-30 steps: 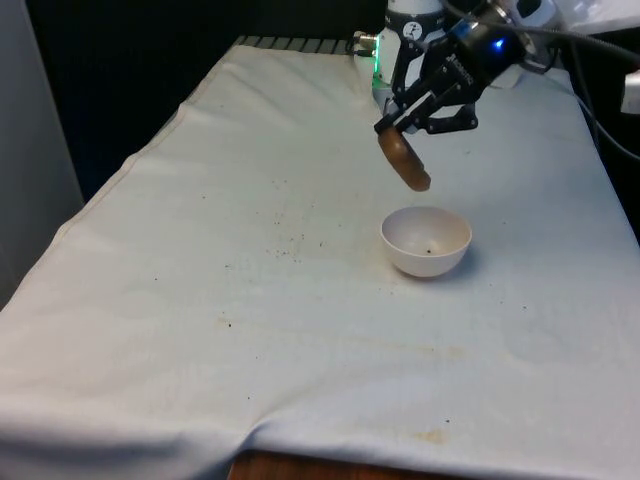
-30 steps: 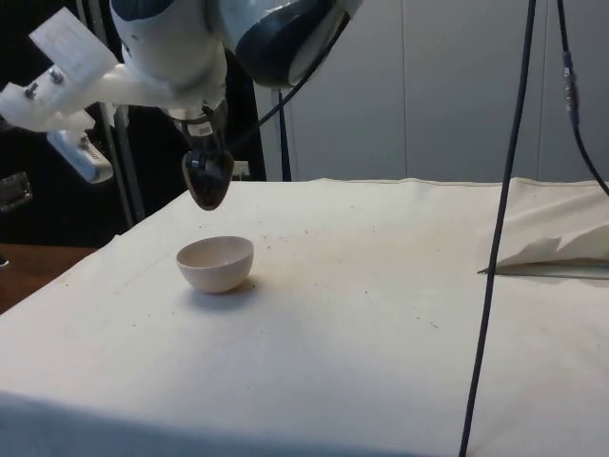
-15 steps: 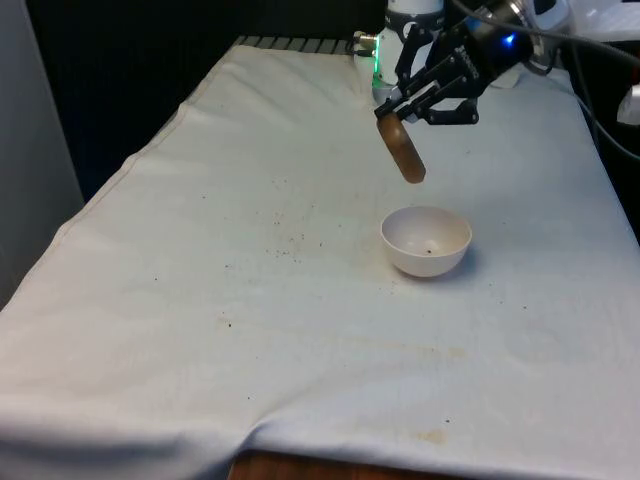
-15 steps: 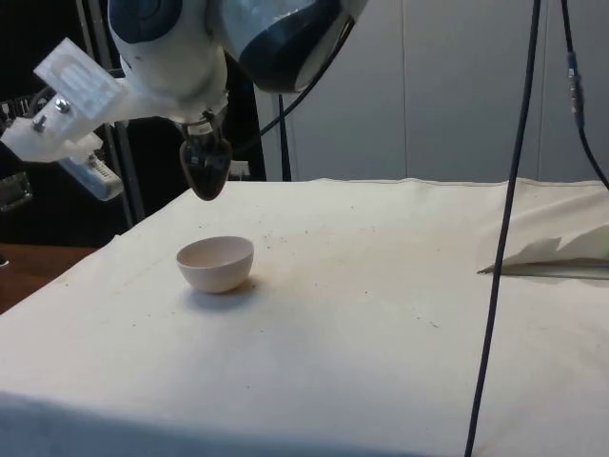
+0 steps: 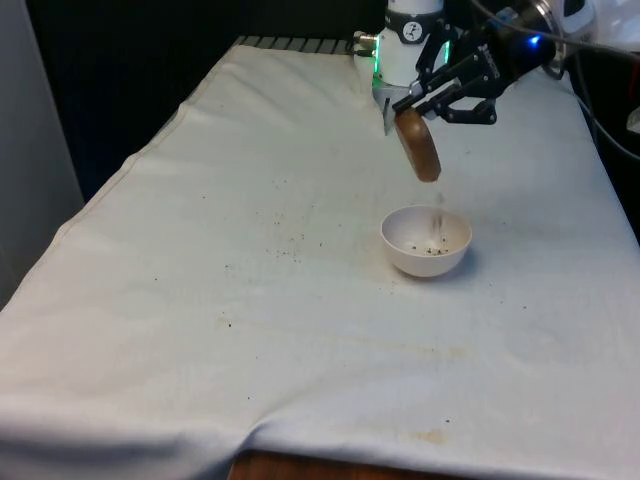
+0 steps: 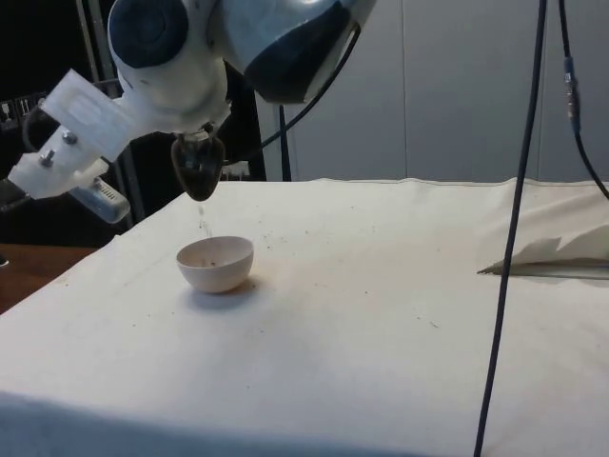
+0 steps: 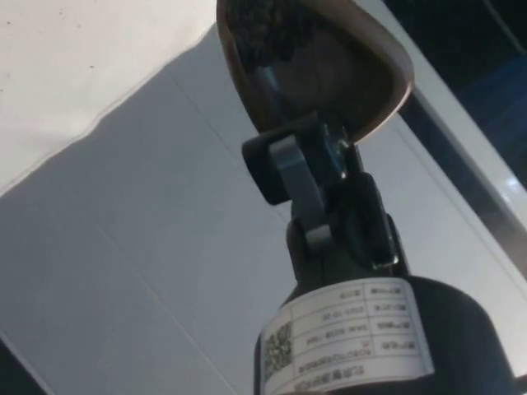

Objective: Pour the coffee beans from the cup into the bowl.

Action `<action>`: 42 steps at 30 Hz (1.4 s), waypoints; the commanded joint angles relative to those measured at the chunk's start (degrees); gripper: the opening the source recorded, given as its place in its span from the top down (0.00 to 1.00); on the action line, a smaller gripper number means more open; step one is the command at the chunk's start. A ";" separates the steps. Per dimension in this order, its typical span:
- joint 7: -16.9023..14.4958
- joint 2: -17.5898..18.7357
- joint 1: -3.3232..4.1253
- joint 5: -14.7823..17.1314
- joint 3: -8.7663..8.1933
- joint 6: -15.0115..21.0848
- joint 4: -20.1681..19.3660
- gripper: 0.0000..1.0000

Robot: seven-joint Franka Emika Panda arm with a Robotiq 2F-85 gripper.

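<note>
Front view: gripper point(image 5: 408, 108), black, fingers pinched on the rim of a brown cup point(image 5: 418, 146); cup tipped steeply, mouth pointing down, held in the air above a white bowl point(image 5: 426, 242). Thin stream of coffee beans point(image 5: 437, 212) between cup lip and bowl; a few beans lie on the bowl's bottom. Bowl stands upright on the white cloth point(image 5: 250, 300), toward the front view's right. Dark specks are scattered on the cloth to the front view's left of the bowl.

Side view: cup point(image 6: 198, 168) hangs tilted under the white arm, directly over the bowl point(image 6: 216, 264), apart from it. Falling beans point(image 6: 204, 228) show just above the bowl's rim.

Wrist view: fingers point(image 7: 284, 169) clamp the cup's point(image 7: 346, 66) rim; dark beans point(image 7: 268, 29) are heaped inside at its far end.
</note>
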 commanded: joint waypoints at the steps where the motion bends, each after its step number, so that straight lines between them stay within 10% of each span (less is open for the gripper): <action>1: 0.40 0.00 0.17 -0.80 -0.06 -0.06 -0.23 1.00; 42: 4.01 -2.18 0.17 -14.61 1.55 -1.72 -8.31 1.00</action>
